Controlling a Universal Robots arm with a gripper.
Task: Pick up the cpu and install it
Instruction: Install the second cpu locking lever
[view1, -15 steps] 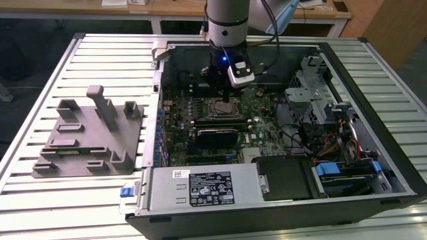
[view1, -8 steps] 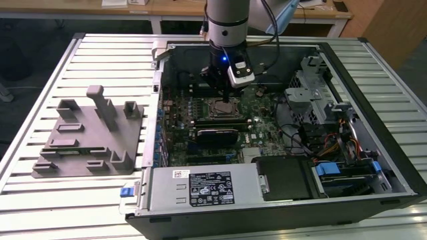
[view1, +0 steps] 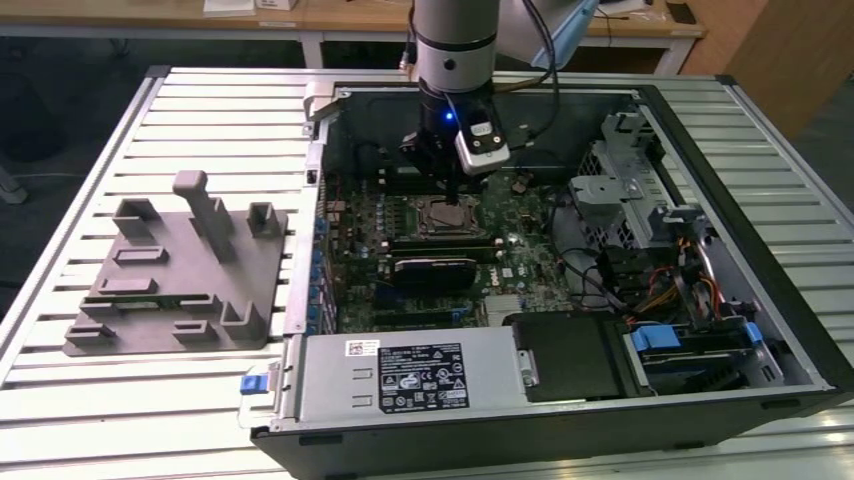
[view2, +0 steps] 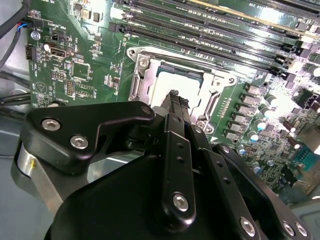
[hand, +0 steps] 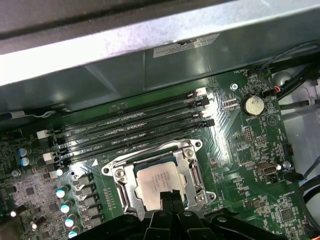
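Lying open on a slatted table (view1: 80, 400), the case (view1: 747, 120) shows its green board (view1: 521, 260) with the arm (view1: 454, 40) reaching down into it from the far side. On the exterior view's left of the case sits a grey fixture (view1: 174, 290) with upright blocks, well apart from the arm. At the near edge a silver power supply (view1: 400, 375) fills the case's corner, and cables (view1: 641, 290) crowd the exterior view's right, so open room lies mostly around the socket (hand: 125, 185). The cpu (hand: 155, 180) sits inside the socket's metal frame, its pale top showing in both wrist views (view2: 167, 85), just beside four dark memory slots (hand: 135, 127). The gripper (hand: 167, 196) hangs right over the cpu with its fingers (view2: 176, 102) drawn close together, tips at the chip's edge; whether they touch it I cannot tell. The gripper's black body hides the near part of the chip and socket.
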